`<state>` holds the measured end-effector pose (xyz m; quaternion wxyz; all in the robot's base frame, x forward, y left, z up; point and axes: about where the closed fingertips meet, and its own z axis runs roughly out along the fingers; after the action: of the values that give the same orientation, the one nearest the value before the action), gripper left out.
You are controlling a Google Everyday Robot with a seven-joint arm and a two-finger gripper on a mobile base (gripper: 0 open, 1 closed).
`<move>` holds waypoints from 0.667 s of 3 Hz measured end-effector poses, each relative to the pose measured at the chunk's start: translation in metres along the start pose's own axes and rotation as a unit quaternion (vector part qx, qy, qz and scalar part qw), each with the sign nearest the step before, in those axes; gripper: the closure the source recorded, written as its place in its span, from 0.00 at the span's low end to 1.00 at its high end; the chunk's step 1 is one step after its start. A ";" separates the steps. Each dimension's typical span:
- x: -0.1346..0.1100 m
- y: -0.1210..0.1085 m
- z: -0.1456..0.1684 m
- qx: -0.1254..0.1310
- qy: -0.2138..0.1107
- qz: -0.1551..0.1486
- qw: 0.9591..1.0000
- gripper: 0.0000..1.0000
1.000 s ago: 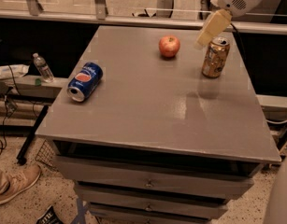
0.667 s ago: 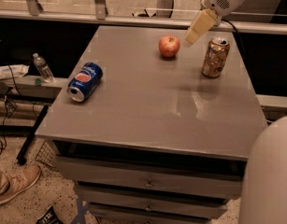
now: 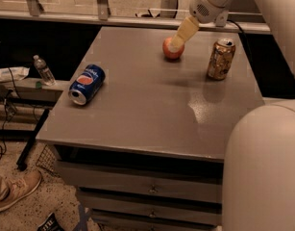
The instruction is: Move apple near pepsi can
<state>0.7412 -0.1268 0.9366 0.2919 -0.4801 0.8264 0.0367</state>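
Observation:
The red apple [image 3: 172, 50] sits on the far part of the grey table [image 3: 152, 105], right of centre. My gripper [image 3: 178, 38] reaches down from the upper right, its yellowish fingers right at the apple's top right side. The pepsi can [image 3: 87, 84], blue with the round logo, lies on its side near the table's left edge, well to the left of and nearer than the apple.
A gold-brown can [image 3: 220, 58] stands upright at the table's right side. A small clear water bottle [image 3: 43, 70] stands on a low ledge left of the table. My arm's white body [image 3: 262, 172] fills the lower right. Drawers sit under the tabletop.
My gripper has moved left and down, from above the gold-brown can to the apple. The arm's body has come further into view at the lower right.

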 end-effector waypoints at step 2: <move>0.009 -0.003 0.038 0.007 0.028 0.059 0.998 0.00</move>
<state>0.7572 -0.1226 0.9013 0.2695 -0.4295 0.8612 0.0349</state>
